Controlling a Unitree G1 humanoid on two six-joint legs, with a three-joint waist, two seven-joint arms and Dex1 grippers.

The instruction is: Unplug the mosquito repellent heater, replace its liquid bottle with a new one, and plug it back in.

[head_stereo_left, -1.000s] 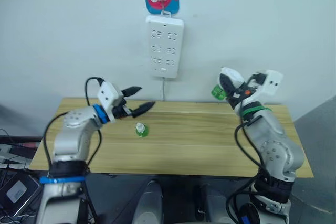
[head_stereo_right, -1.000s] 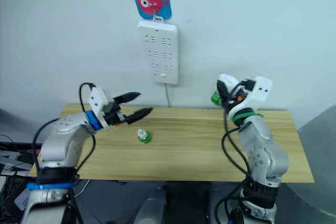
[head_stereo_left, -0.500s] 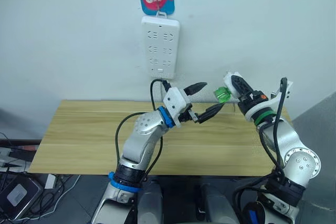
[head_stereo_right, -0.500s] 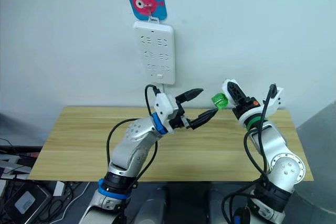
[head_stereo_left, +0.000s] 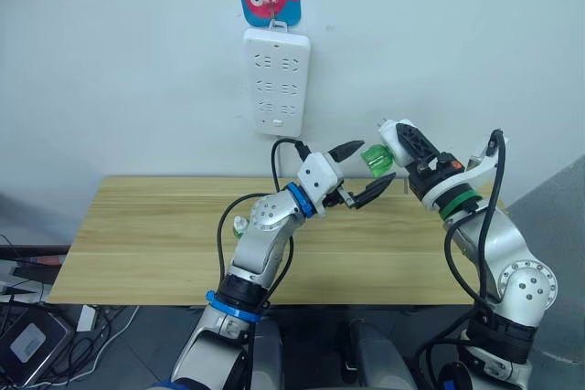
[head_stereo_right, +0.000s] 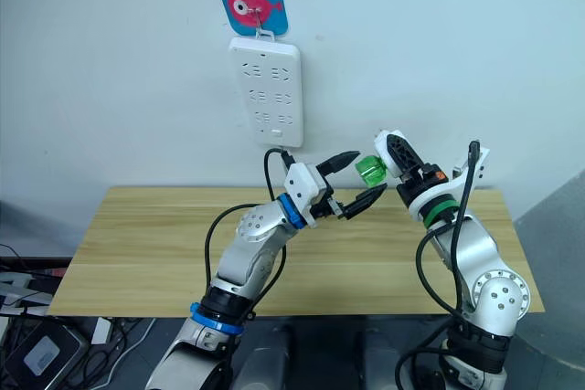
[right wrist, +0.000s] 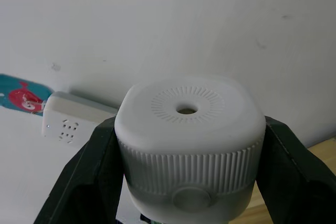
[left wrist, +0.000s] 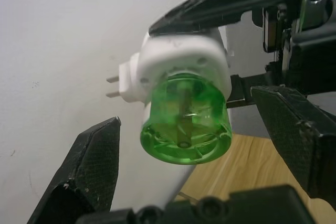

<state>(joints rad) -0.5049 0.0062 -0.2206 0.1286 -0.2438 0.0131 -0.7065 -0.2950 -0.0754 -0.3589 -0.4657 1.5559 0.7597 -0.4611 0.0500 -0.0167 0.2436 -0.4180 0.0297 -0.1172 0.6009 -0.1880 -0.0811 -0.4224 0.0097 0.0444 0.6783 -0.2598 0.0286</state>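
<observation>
In the left eye view, the left gripper [head_stereo_left: 360,173], fingers spread, has closed in around the green bottle [head_stereo_left: 376,159] at centre right. The right gripper [head_stereo_left: 403,146] pinches the mosquito repellent heater [head_stereo_left: 391,131]. The left wrist view has the bottle [left wrist: 187,124] between the spread fingers [left wrist: 89,169]. In the right wrist view the heater [right wrist: 189,140] stays clamped at centre.

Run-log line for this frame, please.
right gripper: holds mosquito repellent heater unplugged | left gripper: fingers open around green bottle
</observation>
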